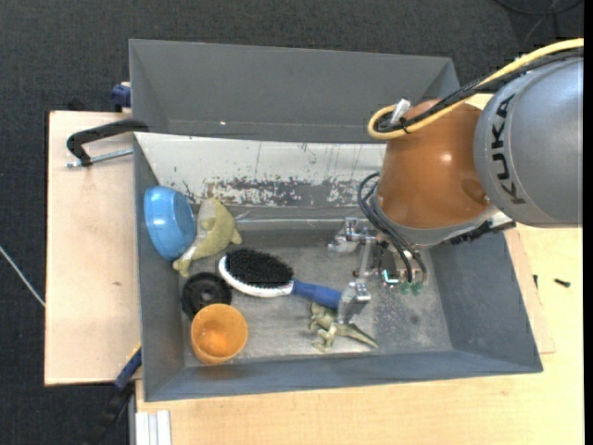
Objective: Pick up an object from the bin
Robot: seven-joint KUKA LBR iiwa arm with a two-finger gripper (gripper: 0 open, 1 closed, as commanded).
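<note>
- The arm [537, 146] comes in from the right, and its orange cover [431, 170] hangs over the right half of the grey bin [482, 304].
- The claw [357, 293] is low in the bin, right of the middle of the floor. Whether it is open or closed cannot be told, and nothing shows in its grip.
- Its tip stands at the end of the blue handle of a brush [259, 273], which has a white body and black bristles and lies across the middle of the floor. Whether they touch is unclear.
- Just below the claw, near the front wall, lies a small olive-green toy figure [338, 330] with thin limbs spread out.
- The rest lies well apart on the left side:
  - a blue bowl [167, 221] leans on the left wall
  - a yellowish soft thing [213, 233] is beside the bowl
  - a black round thing [206, 293] is below those
  - an orange cup [220, 332] is in the front left corner
</note>
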